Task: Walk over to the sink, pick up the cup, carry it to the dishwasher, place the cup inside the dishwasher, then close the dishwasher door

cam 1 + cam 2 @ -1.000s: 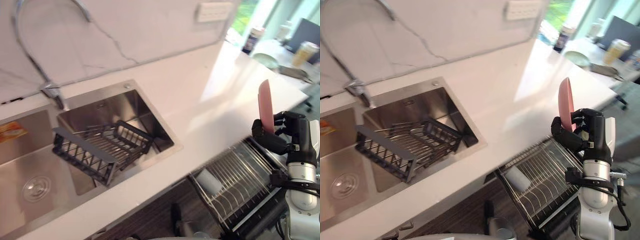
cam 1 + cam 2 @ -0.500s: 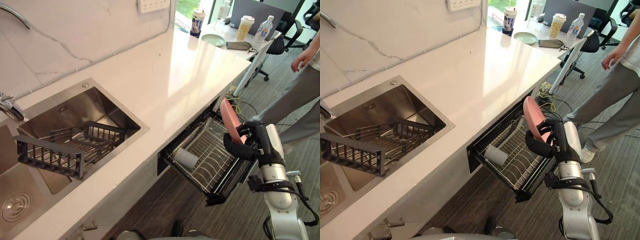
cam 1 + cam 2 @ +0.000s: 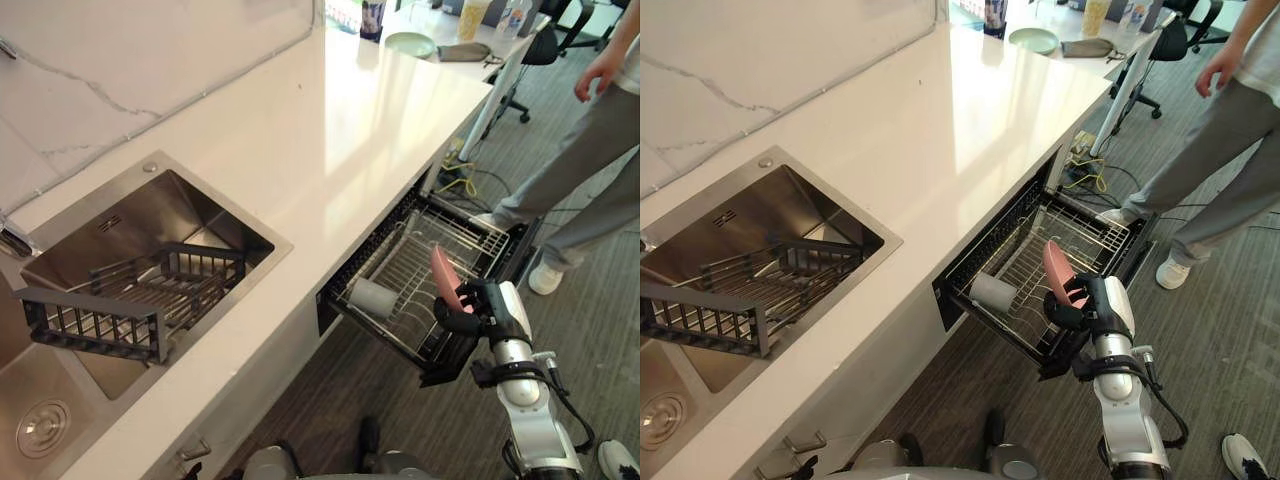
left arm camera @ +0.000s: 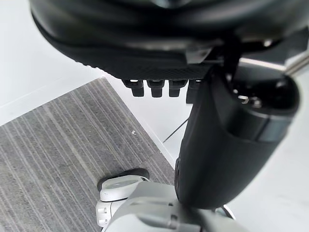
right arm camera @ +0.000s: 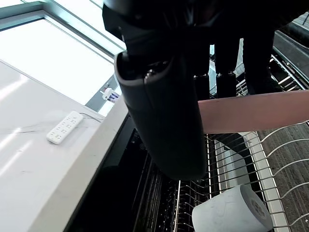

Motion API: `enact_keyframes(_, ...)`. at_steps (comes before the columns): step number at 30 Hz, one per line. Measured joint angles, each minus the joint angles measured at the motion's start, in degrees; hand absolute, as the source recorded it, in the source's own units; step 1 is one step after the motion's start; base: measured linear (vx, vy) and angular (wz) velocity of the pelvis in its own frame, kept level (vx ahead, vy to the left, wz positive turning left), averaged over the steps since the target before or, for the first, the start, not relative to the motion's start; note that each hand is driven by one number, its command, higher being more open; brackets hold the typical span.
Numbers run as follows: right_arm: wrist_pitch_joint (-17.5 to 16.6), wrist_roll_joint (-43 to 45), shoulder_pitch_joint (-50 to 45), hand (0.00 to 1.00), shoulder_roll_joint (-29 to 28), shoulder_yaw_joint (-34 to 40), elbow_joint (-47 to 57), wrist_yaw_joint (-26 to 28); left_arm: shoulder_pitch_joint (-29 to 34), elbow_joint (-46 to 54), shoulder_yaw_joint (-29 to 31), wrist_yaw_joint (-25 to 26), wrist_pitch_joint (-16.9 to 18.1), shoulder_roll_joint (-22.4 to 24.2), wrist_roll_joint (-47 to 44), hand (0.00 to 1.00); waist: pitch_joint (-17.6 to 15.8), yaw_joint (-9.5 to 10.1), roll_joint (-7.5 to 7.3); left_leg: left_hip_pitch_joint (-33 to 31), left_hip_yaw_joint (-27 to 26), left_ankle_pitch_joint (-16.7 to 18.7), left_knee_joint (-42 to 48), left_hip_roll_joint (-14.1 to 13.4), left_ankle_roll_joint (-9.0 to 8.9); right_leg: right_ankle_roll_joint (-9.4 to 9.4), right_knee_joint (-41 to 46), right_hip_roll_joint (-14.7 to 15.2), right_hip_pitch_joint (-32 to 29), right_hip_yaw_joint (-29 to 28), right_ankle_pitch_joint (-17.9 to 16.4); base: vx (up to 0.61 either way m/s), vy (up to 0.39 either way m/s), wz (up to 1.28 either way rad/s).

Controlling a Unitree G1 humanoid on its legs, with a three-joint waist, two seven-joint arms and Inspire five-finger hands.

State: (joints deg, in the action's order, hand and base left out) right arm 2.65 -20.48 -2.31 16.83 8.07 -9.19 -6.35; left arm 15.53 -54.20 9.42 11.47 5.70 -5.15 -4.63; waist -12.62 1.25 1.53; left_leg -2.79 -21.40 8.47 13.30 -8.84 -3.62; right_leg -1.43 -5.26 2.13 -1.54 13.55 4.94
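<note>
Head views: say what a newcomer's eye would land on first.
The right hand grips a flat pink dish on edge over the pulled-out dishwasher rack, where a white cup lies on its side. A person stands on the floor past the rack.

The sink [image 3: 200,205] sits in the counter [image 3: 350,140] on the left, and a wire basket [image 3: 150,300] lies inside it. To the right, a dishwasher rack [image 3: 440,235] sticks out from under the counter's front edge. A cup [image 3: 372,297] lies on its side in the rack's near left corner. The right hand [image 3: 478,308] holds a plate [image 3: 444,277] on edge over the rack's near right side. A person [image 3: 590,160] stands on the floor beyond the rack.
</note>
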Motion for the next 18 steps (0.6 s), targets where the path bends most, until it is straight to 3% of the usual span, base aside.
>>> enact_keyframes(5, 0.5, 0.0, 8.6, 0.00, 2.6, 0.0, -10.1, -2.6, -3.3, 0.4, -2.0, -1.9, 0.0, -0.6, -0.1, 1.00, -3.3, 1.52, 1.65, -3.8, 1.8, -0.5, -0.1, 1.4, 0.79, -0.09, 0.0, 0.9, -2.7, 1.6, 0.9, 0.03, 0.036, 0.18)
enact_keyframes(13, 2.3, 1.4, 23.4, 0.00, 9.9, -2.2, -23.8, -6.6, -7.3, 2.3, -2.7, -3.1, -1.7, -0.1, -3.5, 1.00, -9.1, 1.94, 3.71, -7.4, 6.3, -2.1, -1.6, 4.3, 2.56, -1.36, 0.4, 3.0, -5.9, 3.4, 2.3, 0.01, 0.048, 0.13)
enact_keyframes(14, 2.4, 2.4, 25.5, 1.00, 11.3, -2.2, -25.4, -7.0, -7.7, 2.8, -3.2, -3.0, -1.7, 0.0, -3.9, 1.00, -9.5, 2.02, 3.96, -7.8, 6.9, -2.4, -1.8, 5.0, 2.87, -1.65, 0.4, 3.5, -6.5, 3.4, 2.8, -0.06, 0.108, 0.09)
enact_keyframes(18, 3.3, 3.6, 30.6, 1.00, 13.4, -2.4, -28.7, -7.9, -8.9, 4.9, -4.3, -3.0, -1.7, 0.1, -5.4, 1.00, -11.0, 2.11, 4.25, -9.1, 7.3, -3.3, -2.3, 6.6, 3.94, -2.33, 0.3, 5.2, -7.7, 3.4, 4.1, -0.09, 0.102, 0.09)
